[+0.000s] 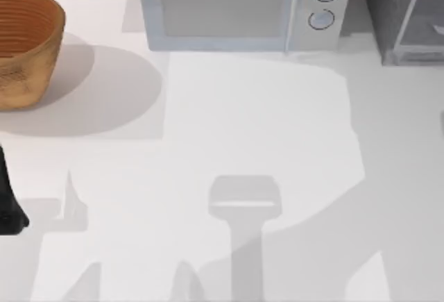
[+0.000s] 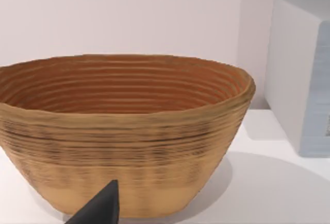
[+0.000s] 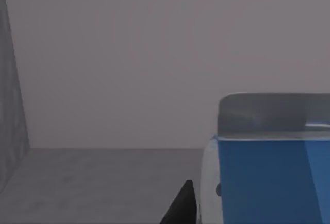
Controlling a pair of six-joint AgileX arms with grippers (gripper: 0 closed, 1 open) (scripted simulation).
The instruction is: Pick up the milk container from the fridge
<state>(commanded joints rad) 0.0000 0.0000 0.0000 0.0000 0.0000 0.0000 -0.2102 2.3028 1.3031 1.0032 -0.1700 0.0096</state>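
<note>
While the left arm sat parked, the right arm worked inside the fridge.
Top view: left arm point(image 1: 8, 205) at the table's point(image 1: 243, 121) left edge, near the basket point(image 1: 24, 45). Microwave point(image 1: 239, 7) at back centre. Fridge point(image 1: 409, 14) at back right, door panel swung out.
Left wrist view: basket up close, microwave's side point(image 2: 299, 74) beyond it. One dark fingertip point(image 2: 100, 208) of the left gripper in frame; can't tell how far it was open.
Right wrist view: milk point(image 3: 268, 177) stood on the fridge floor point(image 3: 103, 183), blue face toward the camera, near the grey back wall. One dark fingertip point(image 3: 180, 206) of the right gripper just beside the carton's whitish edge; touching or not, can't tell. Second finger unseen, so opening and hold: can't tell.
Risk: the carton sat off to one side of the camera's line, so closing off-centre could pinch a corner and twist or topple it.
Risk: pulling out with a weak hold could drop it inside the fridge or snag it on the frame.
</note>
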